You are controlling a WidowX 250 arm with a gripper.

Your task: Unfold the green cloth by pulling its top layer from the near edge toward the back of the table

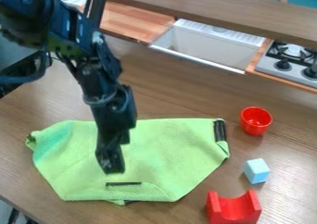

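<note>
The green cloth (167, 156) lies spread at left and centre on the table (291, 146), its right corner folded over. The red cup (256, 120), blue cube (256, 171) and red block (233, 208) sit to its right, off the fabric, so they seemingly do not weigh it down. The arm (102, 75) slants down from the far left, its gripper (111, 166) pointing steeply at the cloth; whether the claw is spread or pressed together cannot be told.
</note>
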